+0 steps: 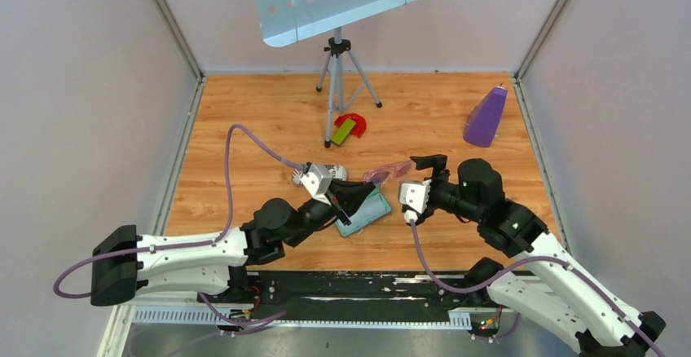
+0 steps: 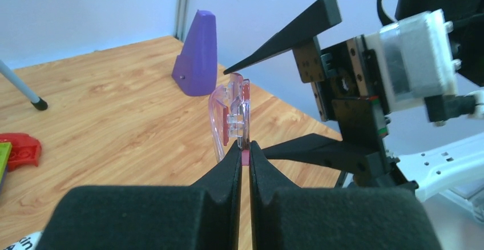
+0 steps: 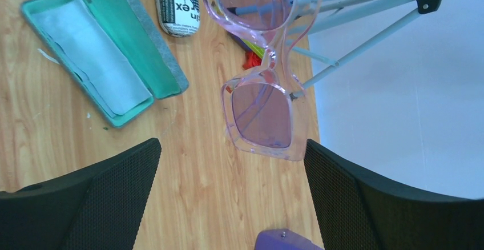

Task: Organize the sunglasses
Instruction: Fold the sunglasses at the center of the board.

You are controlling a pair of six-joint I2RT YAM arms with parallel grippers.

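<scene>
While the left gripper pinches the translucent pink square-framed sunglasses by one edge, aloft near the open teal-lined grey case, the right gripper gapes wide either side of them; closing gently on frame, not lens, looks wisest.

Only the white rounded tube, lying just far of the open teal felt-edged case, bears print: black letters, "ex" legible, the rest unreadable.
</scene>
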